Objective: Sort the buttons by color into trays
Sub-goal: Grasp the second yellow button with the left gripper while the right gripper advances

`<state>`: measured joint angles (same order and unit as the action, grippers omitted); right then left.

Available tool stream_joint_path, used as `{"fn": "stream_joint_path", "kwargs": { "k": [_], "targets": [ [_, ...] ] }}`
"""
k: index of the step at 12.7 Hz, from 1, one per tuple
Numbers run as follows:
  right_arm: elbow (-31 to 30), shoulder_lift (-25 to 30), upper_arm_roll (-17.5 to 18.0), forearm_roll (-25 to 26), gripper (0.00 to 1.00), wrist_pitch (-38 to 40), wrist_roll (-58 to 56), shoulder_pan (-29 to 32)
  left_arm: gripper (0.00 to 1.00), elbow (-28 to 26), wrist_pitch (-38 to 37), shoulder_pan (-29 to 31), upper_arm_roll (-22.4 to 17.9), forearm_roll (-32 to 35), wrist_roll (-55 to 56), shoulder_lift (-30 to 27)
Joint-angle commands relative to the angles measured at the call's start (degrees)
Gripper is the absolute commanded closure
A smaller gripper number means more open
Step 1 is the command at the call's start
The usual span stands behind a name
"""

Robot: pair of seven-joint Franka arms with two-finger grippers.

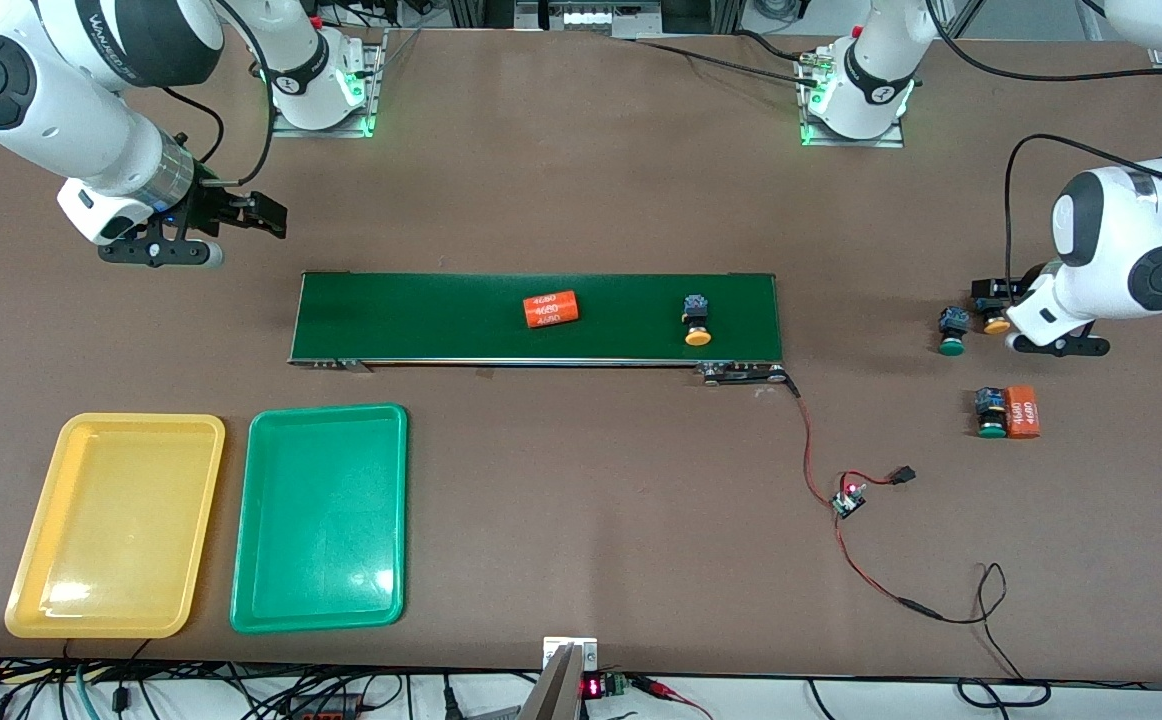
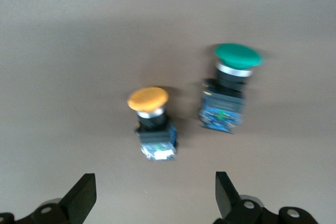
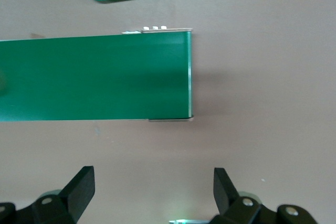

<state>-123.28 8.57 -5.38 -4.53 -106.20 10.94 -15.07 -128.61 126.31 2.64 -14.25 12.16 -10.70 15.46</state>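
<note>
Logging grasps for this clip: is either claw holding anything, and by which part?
Nothing is held. The left claw is open above an orange button; the right claw is open over bare table.

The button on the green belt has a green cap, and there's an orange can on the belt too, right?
Not quite. The button on the belt has a yellow cap, not a green one; the front view shows it. The orange can does lie on the belt too, toward the right arm's end from the button.
</note>
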Motion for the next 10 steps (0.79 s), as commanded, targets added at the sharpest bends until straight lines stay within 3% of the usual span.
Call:
{"fn": "stream_joint_path", "kwargs": {
  "k": [1,3,8,10],
  "targets": [
    [0.1,-1.3,0.5,-2.7,0.0,-2.9,0.1,-1.0,0.0,-2.4,6.4,-0.1,-1.7,1.1,-2.3,1.0],
    [0.1,-2.7,0.7,-2.7,0.0,-5.5,4.1,-4.6,0.08,-2.4,6.8,0.3,-2.4,0.9,-3.0,1.7],
    [-0.6,-6.5,5.5,-1.0,0.0,-12.7,11.5,-7.7,0.08,-2.9,11.7,1.0,-2.4,0.1,-3.3,4.4],
    [-0.6,-8.7,8.6,4.1,0.0,-15.2,13.0,-8.2,0.08,-2.9,12.2,1.2,-2.4,-1.7,-3.4,5.3]
  ]
}}
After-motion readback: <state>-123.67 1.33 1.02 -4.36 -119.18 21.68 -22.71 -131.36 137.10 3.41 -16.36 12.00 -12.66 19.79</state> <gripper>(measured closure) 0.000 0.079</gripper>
